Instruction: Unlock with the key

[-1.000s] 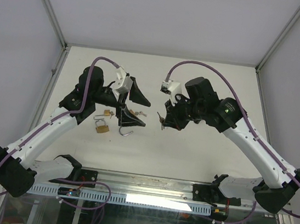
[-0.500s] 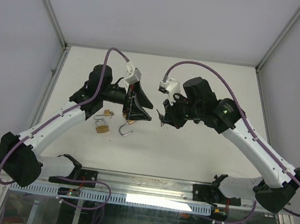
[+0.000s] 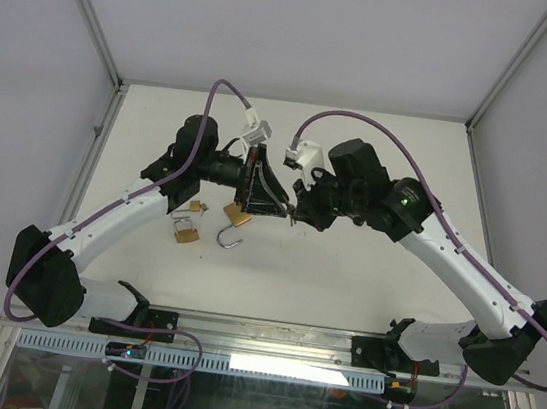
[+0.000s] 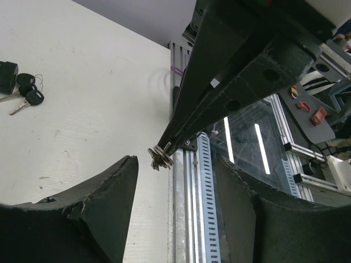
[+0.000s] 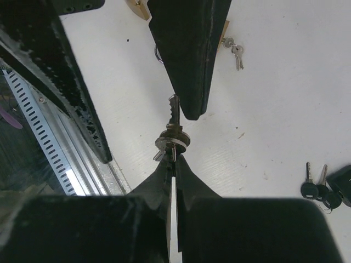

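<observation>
My right gripper (image 5: 173, 159) is shut on a bunch of silver keys (image 5: 173, 138), one blade sticking out past the fingertips. In the left wrist view the keys (image 4: 160, 158) hang at the mouth of my left gripper (image 4: 175, 161). That gripper is open, its two black fingers on either side and nothing gripped. From above, the left gripper (image 3: 272, 202) and right gripper (image 3: 297, 213) meet tip to tip over mid-table. A brass padlock (image 3: 237, 219) with its shackle swung open lies on the table just below them.
A second brass padlock (image 3: 187, 233) lies left of the first. Black-headed keys (image 4: 23, 93) rest on the white table, and small silver keys (image 5: 236, 52) lie by a brass piece. The metal rail (image 3: 266, 337) runs along the near edge.
The left arm has swung right and up from the padlocks to the right gripper's keys, its jaws narrowing on the way. The right gripper has barely moved, still shut on the keys.
</observation>
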Controlling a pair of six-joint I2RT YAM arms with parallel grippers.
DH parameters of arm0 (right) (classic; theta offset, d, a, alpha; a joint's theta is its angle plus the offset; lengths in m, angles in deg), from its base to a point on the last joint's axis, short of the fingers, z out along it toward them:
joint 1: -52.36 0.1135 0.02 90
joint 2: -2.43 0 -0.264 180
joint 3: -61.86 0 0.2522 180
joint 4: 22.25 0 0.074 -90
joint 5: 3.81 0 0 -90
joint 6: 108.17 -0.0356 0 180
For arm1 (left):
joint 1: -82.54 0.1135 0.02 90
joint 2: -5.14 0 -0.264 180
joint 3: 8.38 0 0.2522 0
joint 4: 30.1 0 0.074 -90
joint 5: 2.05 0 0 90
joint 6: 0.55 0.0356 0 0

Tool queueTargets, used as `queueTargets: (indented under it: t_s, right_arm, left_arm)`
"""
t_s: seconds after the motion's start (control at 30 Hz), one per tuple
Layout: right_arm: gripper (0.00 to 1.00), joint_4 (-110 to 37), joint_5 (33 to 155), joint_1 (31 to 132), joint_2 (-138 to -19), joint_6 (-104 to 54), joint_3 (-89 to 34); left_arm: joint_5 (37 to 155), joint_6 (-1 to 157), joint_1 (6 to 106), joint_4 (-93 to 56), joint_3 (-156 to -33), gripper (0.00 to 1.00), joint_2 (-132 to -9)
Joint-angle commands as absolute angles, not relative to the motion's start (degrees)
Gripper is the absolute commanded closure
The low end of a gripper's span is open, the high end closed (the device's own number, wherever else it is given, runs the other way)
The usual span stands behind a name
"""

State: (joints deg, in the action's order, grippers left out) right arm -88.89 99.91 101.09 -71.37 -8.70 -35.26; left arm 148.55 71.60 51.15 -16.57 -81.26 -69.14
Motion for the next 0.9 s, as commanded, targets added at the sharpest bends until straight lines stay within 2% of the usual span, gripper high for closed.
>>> queueTargets:
  t_s: [0.0, 0.1, 0.37, 0.47, 0.77, 0.8, 0.87]
  right_arm:
    - [1.00, -85.27, 99.02, 101.82, -70.87, -7.54, -37.87]
    - [1.00, -85.52, 98.58, 102.02, -70.96, -7.54, -37.86]
    - [1.00, -85.40, 97.96, 102.20, -70.66, -7.37, -37.62]
    - [1.00, -85.23, 97.88, 102.20, -70.60, -7.28, -37.74]
    - [1.00, -82.51, 99.42, 102.29, -68.40, -8.48, -35.85]
    - [0.82, -81.90, 99.84, 102.21, -67.44, -8.94, -34.85]
    - [0.28, -80.63, 99.80, 102.01, -64.72, -10.78, -32.13]
  left_arm:
    - [147.74, 68.09, 50.82, -20.01, -84.59, 0.42, -70.13]
    - [148.42, 68.15, 50.81, -20.21, -85.29, 0.49, -70.71]
    - [149.68, 68.42, 50.84, -20.38, -85.17, 0.80, -70.74]
    - [149.67, 68.53, 50.82, -20.35, -85.14, 1.00, -70.59]
    - [145.72, 73.97, 50.82, -20.75, -83.83, 1.00, -66.82]
    - [144.29, 75.82, 50.75, -21.27, -83.50, 1.00, -65.62]
    - [141.23, 80.66, 50.67, -22.06, -83.17, 1.00, -63.03]
